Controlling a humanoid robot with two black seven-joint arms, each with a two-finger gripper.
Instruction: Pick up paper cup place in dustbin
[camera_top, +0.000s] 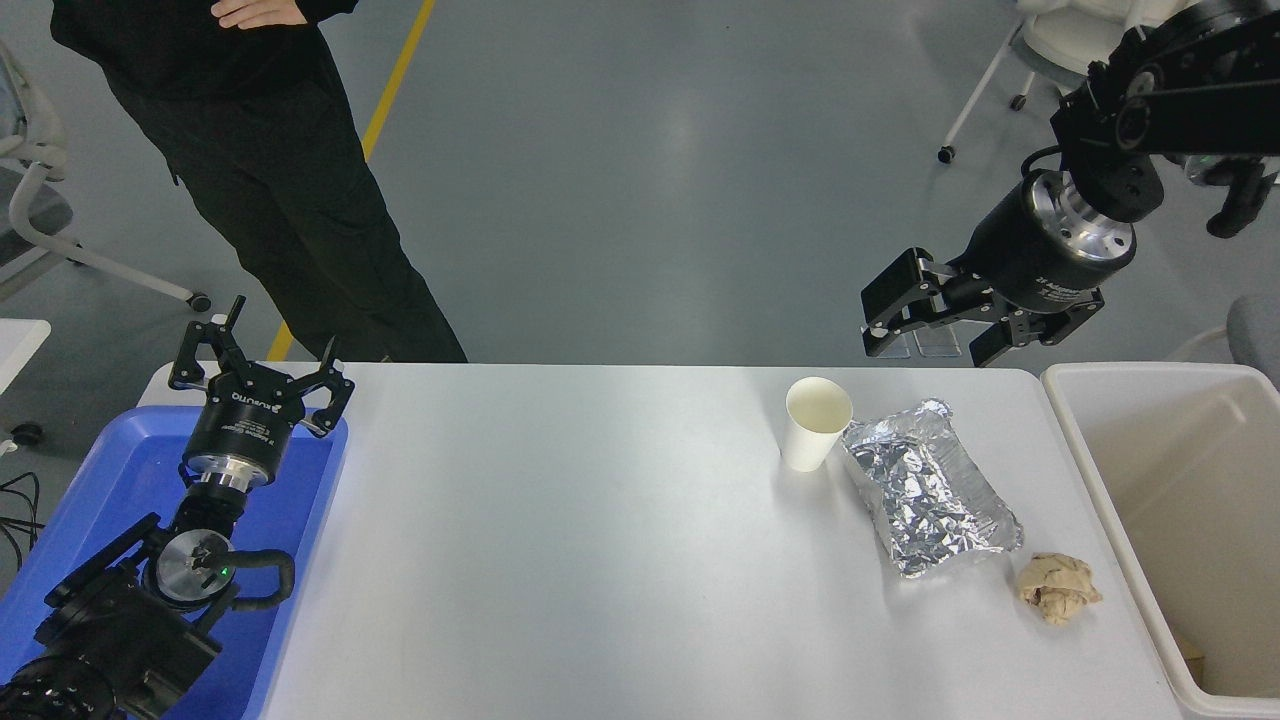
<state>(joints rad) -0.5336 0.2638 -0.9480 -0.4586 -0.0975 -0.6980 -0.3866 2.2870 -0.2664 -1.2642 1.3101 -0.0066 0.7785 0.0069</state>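
A small white paper cup (814, 424) stands upright on the white table (560, 540), right of centre near the far edge. The cream-white dustbin (1120, 505) sits off the table's right end, its inside mostly bare. My right gripper (935, 330) hangs open and empty in the air above the table's far right edge, up and to the right of the cup and apart from it. At the lower left my left gripper (260, 352) is parked open over the blue tray.
A crinkled silver foil packet (930, 490) lies touching the cup's right side. A crumpled tan paper ball (1058, 588) rests near the dustbin. A blue tray (120, 500) sits at the table's left end. A person in black (270, 170) stands at the far left.
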